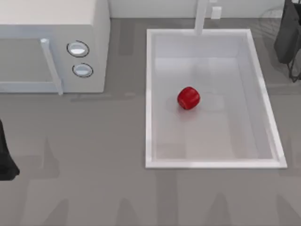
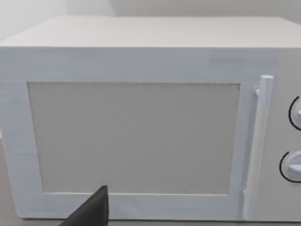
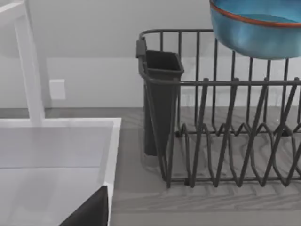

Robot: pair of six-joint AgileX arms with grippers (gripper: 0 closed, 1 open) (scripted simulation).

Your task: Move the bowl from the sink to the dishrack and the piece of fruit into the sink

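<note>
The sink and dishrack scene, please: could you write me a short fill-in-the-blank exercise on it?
1. The red fruit lies inside the ____.
2. In the right wrist view the blue bowl appears above the wire ____.
3. The left wrist view faces the white ____.

Missing words: sink; dishrack; microwave.

The top camera looks down on the bench (image 1: pixel 94 155) at a slant, seeing the microwave (image 1: pixel 51 47) at the left and the sink (image 1: pixel 214 165) in the middle. The left wrist camera sits close, facing the microwave door (image 2: pixel 134 136). The right wrist camera sits low, facing the dishrack (image 3: pixel 225 122). It shares the sink's corner (image 3: pixel 110 127) with the top view.
</note>
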